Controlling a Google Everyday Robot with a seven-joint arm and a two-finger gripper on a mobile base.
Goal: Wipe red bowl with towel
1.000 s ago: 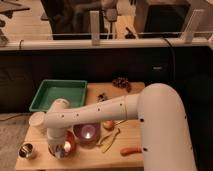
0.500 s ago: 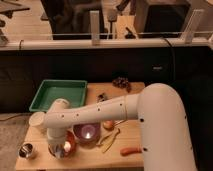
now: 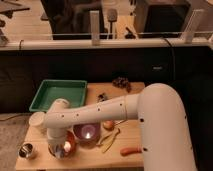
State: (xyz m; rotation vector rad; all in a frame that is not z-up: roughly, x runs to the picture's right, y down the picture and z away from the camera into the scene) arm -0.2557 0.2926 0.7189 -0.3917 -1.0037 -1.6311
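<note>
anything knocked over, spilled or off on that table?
Nothing stands out. The purple bowl, metal cup and green tray sit upright, no spill visible. The gripper is down at the red bowl, mostly hiding it.

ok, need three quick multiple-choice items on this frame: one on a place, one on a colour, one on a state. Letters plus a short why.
1. Where is the metal cup?
A. At the table's front left corner
B. Inside the green tray
C. Beside the pine cone

2. What colour is the tray?
A. Blue
B. Green
C. White

3. What is over the red bowl now?
A. Nothing, it is fully in the open
B. The banana
C. The arm's end with the gripper, partly covering it

Answers:
1 A: the cup stands alone at the front left, left of the red bowl.
2 B: the tray at the table's back left is plainly green.
3 C: the arm comes down on the bowl's left part, and only its right side shows beside the purple bowl.
</note>
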